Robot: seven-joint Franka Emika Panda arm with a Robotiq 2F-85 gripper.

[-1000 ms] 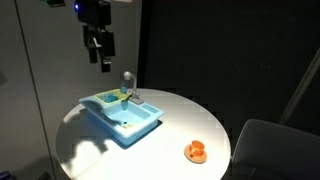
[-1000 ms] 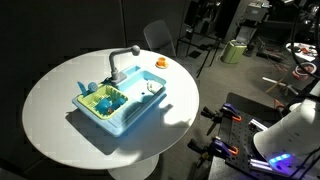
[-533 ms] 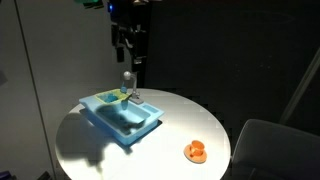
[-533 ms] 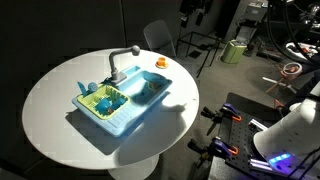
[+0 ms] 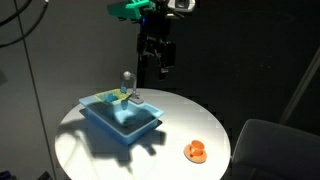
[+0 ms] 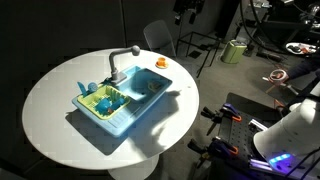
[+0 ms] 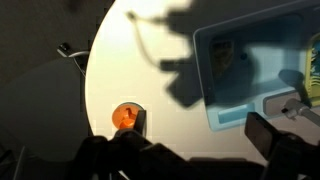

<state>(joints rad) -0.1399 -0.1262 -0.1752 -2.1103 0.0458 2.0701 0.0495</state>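
Note:
My gripper [image 5: 155, 64] hangs high above the round white table [image 5: 180, 125], open and holding nothing. In the wrist view its two dark fingers [image 7: 262, 134] stand wide apart around bare tabletop, gripper [image 7: 200, 132]. A small orange object [image 7: 125, 116] lies on the table just beside the left finger; it also shows in both exterior views [image 5: 196, 151] [image 6: 160, 62]. A blue toy sink [image 5: 120, 118] [image 6: 120, 100] [image 7: 255, 65] with a grey faucet [image 5: 127, 82] [image 6: 122, 62] sits below and to one side. A yellow-green dish rack with blue items [image 6: 100, 100] sits on its drainboard.
A grey chair [image 5: 270, 150] stands by the table's edge. Chairs, stands and cabled equipment [image 6: 240, 130] crowd the floor beyond the table. The gripper's shadow [image 7: 190, 60] falls across the table and the sink.
The arm has swung across above the table, from over the sink's far side toward the side with the orange object. The jaws stayed open.

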